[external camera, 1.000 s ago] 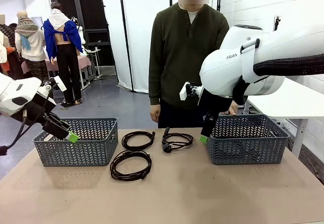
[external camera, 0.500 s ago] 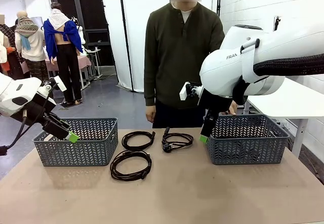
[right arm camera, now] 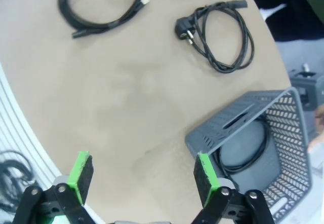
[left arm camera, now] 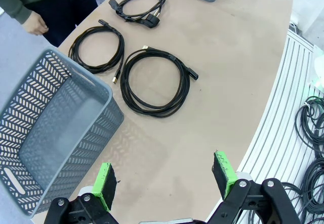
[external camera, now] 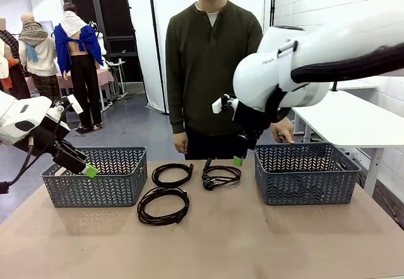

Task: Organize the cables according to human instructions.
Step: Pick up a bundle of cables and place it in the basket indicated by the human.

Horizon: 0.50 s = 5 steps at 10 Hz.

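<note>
Three thin black coiled cables lie on the tan tabletop between two baskets. A small loop lies toward the far edge. Just beside it lies a flatter coil with black plugs. A larger round loop lies nearer the robot, close to the small loop but not touching it. A fourth black cable lies curled inside the grey plastic lattice basket on the robot's right, against its floor. The matching grey lattice basket on the left holds no cable.

The left gripper hangs at the left basket's near corner, tilted down toward the table. Its green-padded fingers are spread wide with nothing between them. The right gripper hovers above the far side of the table, between the plugged coil and the right basket. Its jaws are also spread wide apart and empty.

A person in a dark green sweater stands at the far side. One hand hangs down by the table edge. The other hand is above the right basket's far rim, partly hidden behind the right arm.
</note>
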Tool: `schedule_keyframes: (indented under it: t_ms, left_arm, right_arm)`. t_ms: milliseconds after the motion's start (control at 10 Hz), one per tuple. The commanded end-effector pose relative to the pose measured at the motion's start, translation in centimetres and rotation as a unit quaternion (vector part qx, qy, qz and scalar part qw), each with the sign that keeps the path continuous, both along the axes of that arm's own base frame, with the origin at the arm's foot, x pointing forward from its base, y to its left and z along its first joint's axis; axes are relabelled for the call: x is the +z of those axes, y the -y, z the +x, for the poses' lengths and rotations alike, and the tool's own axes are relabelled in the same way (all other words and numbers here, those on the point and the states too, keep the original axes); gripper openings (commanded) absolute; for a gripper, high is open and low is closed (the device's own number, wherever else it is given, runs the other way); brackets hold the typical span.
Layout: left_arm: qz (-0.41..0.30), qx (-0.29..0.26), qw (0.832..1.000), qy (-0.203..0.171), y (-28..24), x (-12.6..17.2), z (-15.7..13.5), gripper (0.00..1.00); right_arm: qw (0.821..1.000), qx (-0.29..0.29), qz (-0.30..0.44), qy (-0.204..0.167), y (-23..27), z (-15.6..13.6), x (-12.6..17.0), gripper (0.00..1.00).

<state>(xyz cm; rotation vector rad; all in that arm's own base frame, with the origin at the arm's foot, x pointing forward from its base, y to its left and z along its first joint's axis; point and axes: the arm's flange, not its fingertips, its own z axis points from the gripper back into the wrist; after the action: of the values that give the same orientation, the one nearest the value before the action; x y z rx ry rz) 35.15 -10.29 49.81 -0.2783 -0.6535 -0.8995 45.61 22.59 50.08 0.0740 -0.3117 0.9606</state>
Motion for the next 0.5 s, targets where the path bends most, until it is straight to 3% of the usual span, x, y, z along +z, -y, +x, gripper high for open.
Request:
schedule_keyframes:
  t_ms: [0,400]
  left_arm:
    - [-0.005,-0.005,1.0,-0.001,-0.2,-0.1,0.2,1.0]
    - [-0.005,-0.005,1.0,-0.001,-0.2,-0.1,0.2,1.0]
  right_arm:
    - [0.998,-0.069,-0.002,-0.013,-2.3,2.9,0.0,1.0]
    - [0.983,-0.183,0.01,0.005,-4.9,8.1,-2.6,1.0]
